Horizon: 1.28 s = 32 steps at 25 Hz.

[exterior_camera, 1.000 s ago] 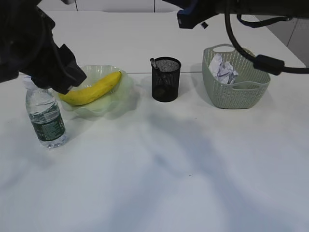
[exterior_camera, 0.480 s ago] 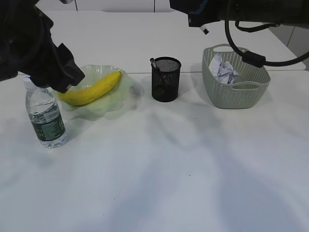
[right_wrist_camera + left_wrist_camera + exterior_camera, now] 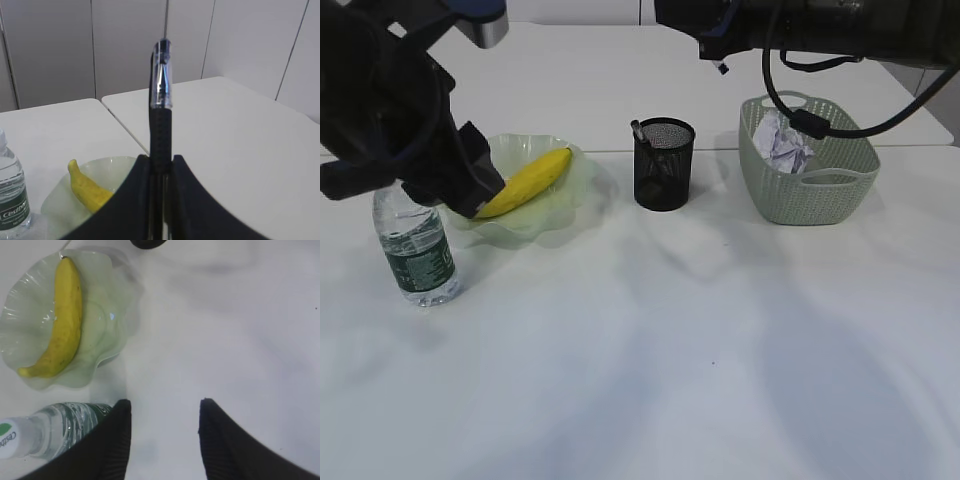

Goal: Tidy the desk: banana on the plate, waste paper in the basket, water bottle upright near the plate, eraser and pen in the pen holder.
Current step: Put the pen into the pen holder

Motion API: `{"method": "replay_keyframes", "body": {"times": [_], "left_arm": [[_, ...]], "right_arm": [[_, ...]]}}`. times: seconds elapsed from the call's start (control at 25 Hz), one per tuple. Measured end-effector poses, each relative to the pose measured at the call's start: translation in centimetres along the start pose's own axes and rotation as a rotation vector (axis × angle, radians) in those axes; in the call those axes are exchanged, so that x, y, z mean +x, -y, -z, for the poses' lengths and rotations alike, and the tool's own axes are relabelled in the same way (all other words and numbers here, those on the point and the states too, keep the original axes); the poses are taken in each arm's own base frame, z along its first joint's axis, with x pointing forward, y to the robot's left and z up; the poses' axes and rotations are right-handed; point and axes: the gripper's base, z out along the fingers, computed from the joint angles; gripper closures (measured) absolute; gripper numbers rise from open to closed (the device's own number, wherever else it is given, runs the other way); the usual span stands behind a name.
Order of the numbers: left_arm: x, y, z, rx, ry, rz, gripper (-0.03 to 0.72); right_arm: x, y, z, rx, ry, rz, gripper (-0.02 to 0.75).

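Across the white worktop (image 3: 650,360): wide bare room in the near half; the far edge runs behind the objects, and a second table surface lies beyond.

Basket (image 3: 807,165), far right: waste paper (image 3: 782,140) already inside.

Plate (image 3: 535,200), far left: pale green, scalloped rim; banana (image 3: 530,180) lies on it.

Water bottle (image 3: 415,240), near left, just beside the plate: upright, capped, apart from the plate rim.

Pen holder (image 3: 663,163), far centre, between plate and basket: black mesh, a dark item already leaning inside; whether the eraser is in it cannot be told.

Left end effector (image 3: 162,435): fingers spread, empty, hanging above the worktop with the bottle just left of one finger.

Right end effector (image 3: 161,165): pinching the pen (image 3: 161,105) between pressed-together fingers; held high above the far side, pen pointing outward.

Step in hand, as judged: pen delivery, the last item outstanding.

Next move calls for: bringing the pen over the holder's mouth, tipping it near vertical, lowering before release. The mouth is narrow; the rim and the item inside may deflect the tip. Basket wall stands well apart to the right; approach from above is open.
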Motion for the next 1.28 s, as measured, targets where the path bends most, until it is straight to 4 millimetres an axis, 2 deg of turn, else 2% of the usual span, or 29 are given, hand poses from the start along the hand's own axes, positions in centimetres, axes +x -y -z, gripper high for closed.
{"method": "replay_keyframes", "body": {"times": [0.2, 0.72, 1.28], "left_arm": [[0.0, 0.1, -0.7, 0.004, -0.02, -0.003, 0.371], [-0.1, 0.0, -0.7, -0.01, -0.009, -0.018, 0.386], [-0.1, 0.0, -0.7, -0.01, -0.008, -0.019, 0.39]], "right_arm": [[1.4, 1.2, -1.6, -0.039, 0.027, 0.0, 0.687], [7.3, 3.6, -5.7, -0.116, 0.059, -0.006, 0.687], [12.0, 5.4, -8.5, -0.117, 0.088, 0.027, 0.687]]}}
